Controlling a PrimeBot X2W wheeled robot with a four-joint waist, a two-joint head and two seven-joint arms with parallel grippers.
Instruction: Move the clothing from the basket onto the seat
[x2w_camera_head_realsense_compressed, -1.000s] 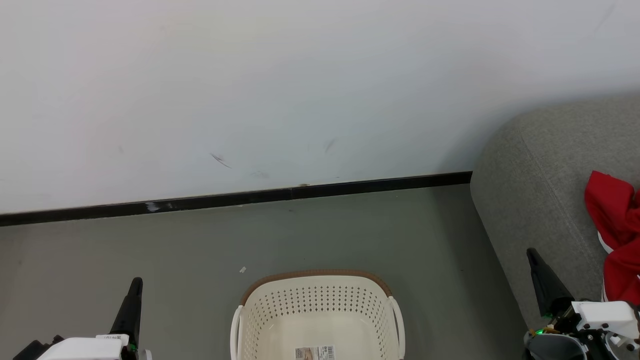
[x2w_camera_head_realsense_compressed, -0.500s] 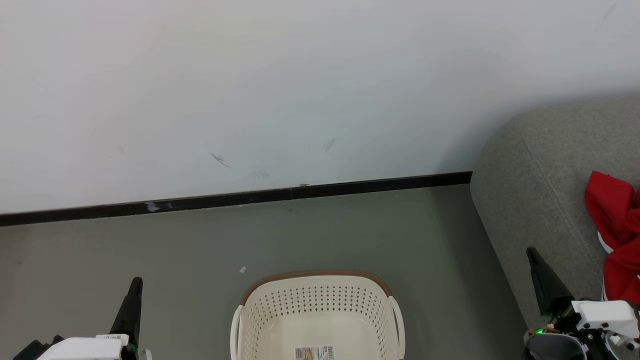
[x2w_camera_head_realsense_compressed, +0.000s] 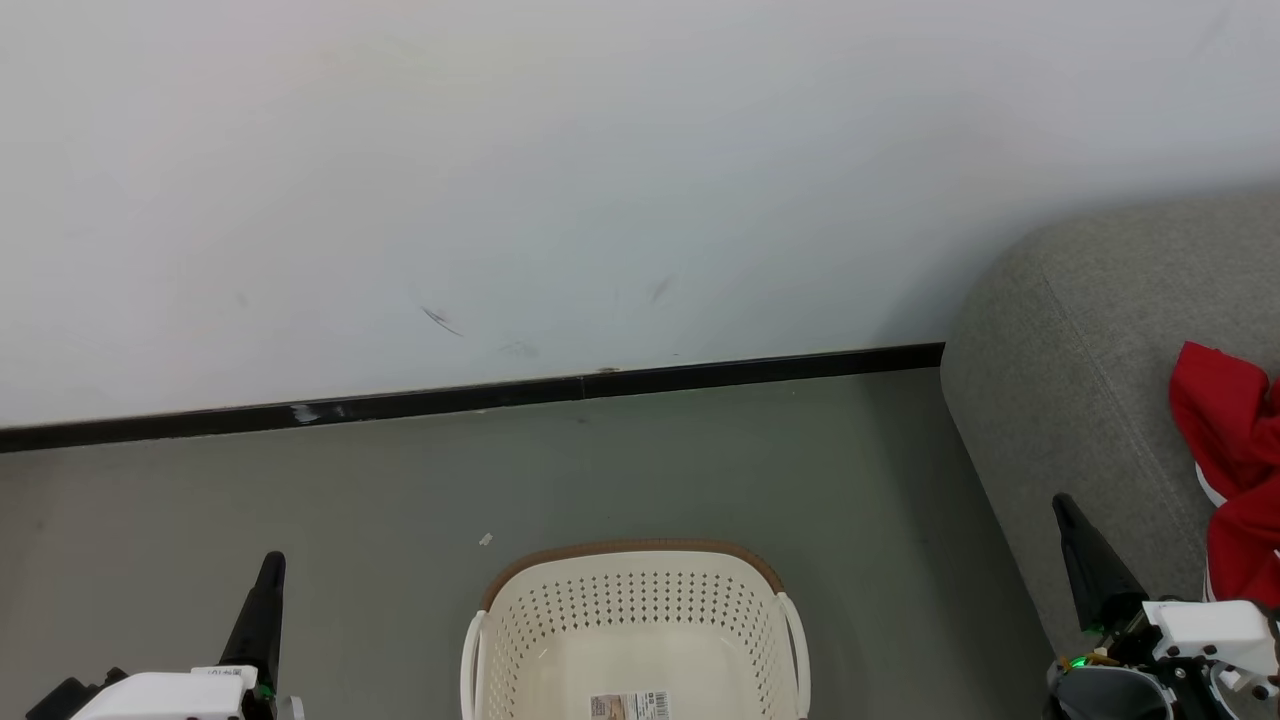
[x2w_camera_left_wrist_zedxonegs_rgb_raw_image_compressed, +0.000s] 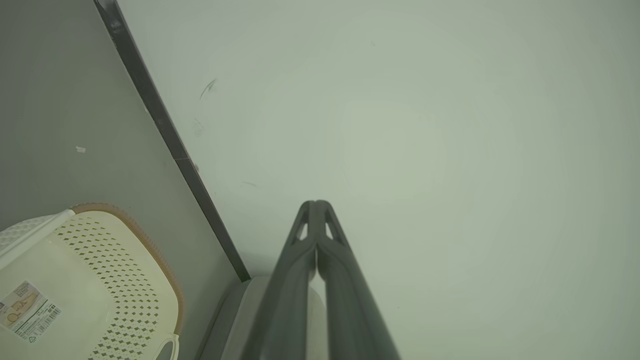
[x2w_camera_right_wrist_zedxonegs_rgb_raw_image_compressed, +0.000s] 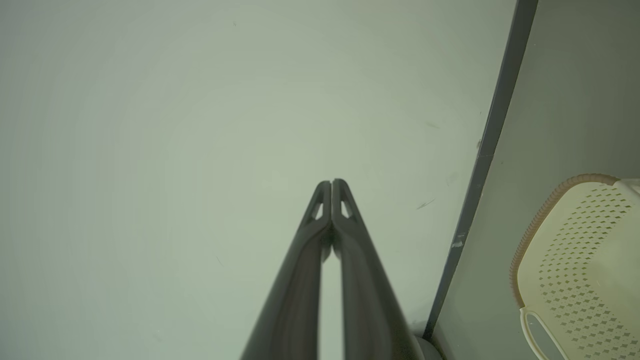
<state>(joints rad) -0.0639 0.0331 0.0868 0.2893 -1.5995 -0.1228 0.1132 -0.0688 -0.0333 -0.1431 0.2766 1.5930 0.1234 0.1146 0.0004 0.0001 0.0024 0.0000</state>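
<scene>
Red clothing (x2w_camera_head_realsense_compressed: 1228, 420), one seat (x2w_camera_head_realsense_compressed: 1080, 380), one basket (x2w_camera_head_realsense_compressed: 630, 600)

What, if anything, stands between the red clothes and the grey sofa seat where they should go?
Nothing visible does. The bright red soft fabric clothing already lies on the large grey woven-fabric sofa seat. The part of the cream-white perforated plastic basket in view holds just a paper label.

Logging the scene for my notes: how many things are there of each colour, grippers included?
Red: 1 heap of clothing
Cream: 1 basket
Grey: 1 seat
Black: 2, left gripper and right gripper
Total: 5
</scene>
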